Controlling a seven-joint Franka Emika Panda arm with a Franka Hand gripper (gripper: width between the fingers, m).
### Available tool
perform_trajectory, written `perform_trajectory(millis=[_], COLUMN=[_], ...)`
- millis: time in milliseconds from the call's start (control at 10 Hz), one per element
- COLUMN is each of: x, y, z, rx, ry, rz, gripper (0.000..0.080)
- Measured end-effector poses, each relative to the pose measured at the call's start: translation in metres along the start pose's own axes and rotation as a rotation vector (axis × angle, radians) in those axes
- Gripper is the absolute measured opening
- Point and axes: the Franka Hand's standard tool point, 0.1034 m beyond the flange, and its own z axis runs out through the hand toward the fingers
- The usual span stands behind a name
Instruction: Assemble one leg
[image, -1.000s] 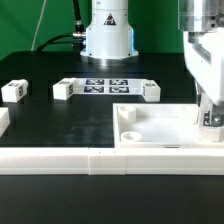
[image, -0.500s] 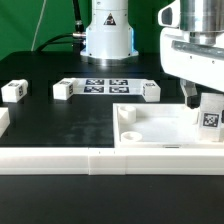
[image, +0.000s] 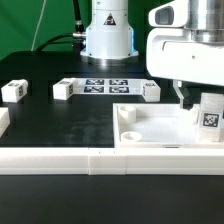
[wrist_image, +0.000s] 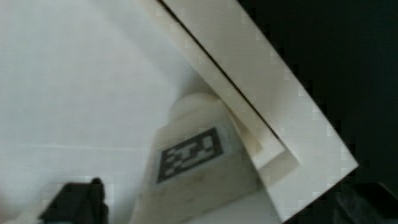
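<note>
A leg, a small white block with a black-and-white tag, stands upright in the corner socket of the big white tray-like piece at the exterior view's right. My gripper is around its upper end, open and holding nothing. In the wrist view the same leg shows close up with its tag, against the tray-like piece's raised rim. One dark fingertip shows beside it, apart from it. The other finger is at the bottom right.
Three more legs lie on the black table: one at the far left, one beside the marker board, one at its right end. The marker board lies before the robot base. A white rail runs along the front.
My gripper has turned in place. The leg stays upright in the corner of the tray-like piece.
</note>
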Motion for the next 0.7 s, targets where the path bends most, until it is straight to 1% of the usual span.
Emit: perform_trajectory(millis=[300,400,600,700], x=[0.0023,0.0025,0.0025,0.0030], y=[0.0019,0.0019,0.0019,0.0025], z=[-0.0001,-0.0001,0.0000,-0.0001], rx=[-0.006,-0.005,-0.005,-0.006], ry=[0.007,0.008,0.008,0.009], rz=[-0.220,-0.226,-0.222,-0.223], gripper=[0.0649,0.0649,0.0393,0.0393])
